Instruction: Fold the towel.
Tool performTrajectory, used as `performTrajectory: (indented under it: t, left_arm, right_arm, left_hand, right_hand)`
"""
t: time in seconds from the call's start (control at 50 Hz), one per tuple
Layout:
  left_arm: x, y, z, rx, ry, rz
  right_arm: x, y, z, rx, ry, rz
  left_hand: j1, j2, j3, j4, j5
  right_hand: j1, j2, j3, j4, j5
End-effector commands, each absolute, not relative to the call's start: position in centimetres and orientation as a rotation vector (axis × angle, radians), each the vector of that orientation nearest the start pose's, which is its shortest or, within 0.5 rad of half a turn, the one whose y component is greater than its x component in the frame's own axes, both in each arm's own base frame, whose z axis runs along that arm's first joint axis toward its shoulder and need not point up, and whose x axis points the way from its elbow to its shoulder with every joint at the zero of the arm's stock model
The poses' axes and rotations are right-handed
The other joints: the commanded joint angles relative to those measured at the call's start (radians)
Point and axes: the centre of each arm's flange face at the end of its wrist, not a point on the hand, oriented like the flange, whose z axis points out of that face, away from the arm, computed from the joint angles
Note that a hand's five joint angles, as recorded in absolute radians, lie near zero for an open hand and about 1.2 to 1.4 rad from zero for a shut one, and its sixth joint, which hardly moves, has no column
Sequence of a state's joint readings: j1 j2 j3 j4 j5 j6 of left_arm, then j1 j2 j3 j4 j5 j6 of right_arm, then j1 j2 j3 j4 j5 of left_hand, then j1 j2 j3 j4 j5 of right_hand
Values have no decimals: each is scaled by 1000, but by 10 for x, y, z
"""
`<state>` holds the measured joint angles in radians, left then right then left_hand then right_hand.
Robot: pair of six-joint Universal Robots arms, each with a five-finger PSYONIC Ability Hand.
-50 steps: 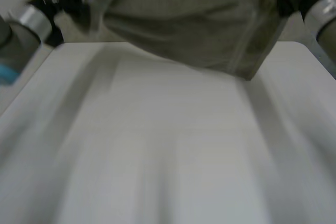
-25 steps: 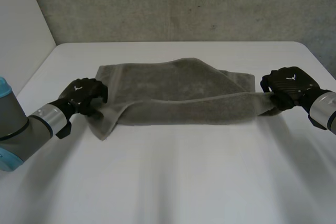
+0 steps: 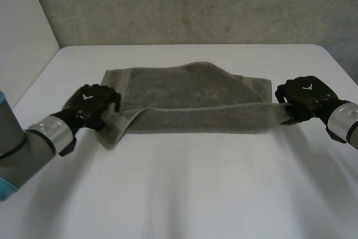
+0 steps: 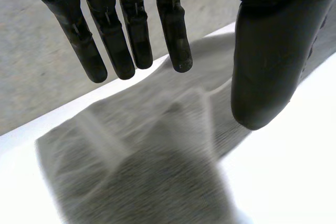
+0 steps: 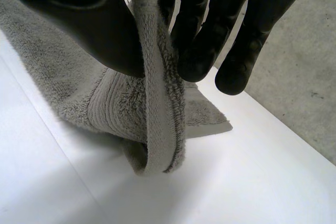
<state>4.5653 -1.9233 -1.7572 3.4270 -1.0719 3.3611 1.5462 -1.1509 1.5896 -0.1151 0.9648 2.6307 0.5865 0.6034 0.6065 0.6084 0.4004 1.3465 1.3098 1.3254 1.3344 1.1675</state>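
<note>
Surroundings, noted from my head camera. I work at a white table with a matte top and rounded far corners. Behind its far edge stands a grey wall, rough and speckled (concrete-like, with a few darker flecks). To my left a plain pale panel meets that wall in an upright seam and runs down past the table's side. Light: even and diffuse, so the tabletop reads bright and the wall a flat mid-grey.
</note>
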Motion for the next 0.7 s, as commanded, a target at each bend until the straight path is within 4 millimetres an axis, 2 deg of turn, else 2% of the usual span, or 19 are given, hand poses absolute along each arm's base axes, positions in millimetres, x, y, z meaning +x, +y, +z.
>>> performTrajectory:
  t: [0.02, 0.06, 0.1, 0.18, 0.24, 0.32, 0.38, 0.5, 0.7]
  left_arm:
    - [-251, -278, 160, 995, 2603, -2154]
    - [-259, -278, 153, 986, 2583, -2157]
    - [-276, -283, 148, 941, 2511, -2195]
    - [-289, -287, 141, 893, 2461, -2208]
    - [-307, -297, 136, 872, 2390, -2224]
    - [-317, -311, 126, 909, 2312, -2207]
    - [-319, -315, 124, 920, 2283, -2201]
    - [-319, -327, 104, 911, 2224, -2123]
    - [-314, -331, 99, 979, 2101, -2033]
  right_arm:
    - [176, -338, 175, -1060, 2123, -1773]
    - [178, -337, 174, -1067, 2121, -1768]
    - [184, -332, 172, -1088, 2110, -1752]
    - [185, -331, 171, -1095, 2110, -1747]
    - [185, -330, 170, -1093, 2118, -1743]
    - [185, -329, 169, -1092, 2119, -1741]
    - [185, -329, 169, -1092, 2119, -1741]
    - [184, -330, 169, -1090, 2122, -1742]
    - [184, -330, 169, -1089, 2124, -1741]
  left_hand:
    - [3, -14, -17, -19, 14]
    - [9, -8, -11, -13, 20]
    - [9, -8, -11, -13, 20]
    - [3, -14, -17, -19, 14]
    - [-3, -20, -23, -25, 8]
    - [-3, -20, -23, -25, 8]
    - [-3, -20, -23, -25, 8]
    - [0, -17, -20, -22, 11]
    - [9, -8, -11, -13, 20]
  right_hand:
    - [50, 86, 71, 62, 54]
    - [50, 86, 71, 62, 54]
    - [50, 86, 71, 62, 54]
    - [50, 86, 71, 62, 54]
    - [50, 86, 71, 62, 54]
    - [50, 86, 71, 62, 54]
    - [50, 86, 71, 62, 54]
    - [50, 86, 71, 62, 54]
    - [50, 86, 71, 62, 54]
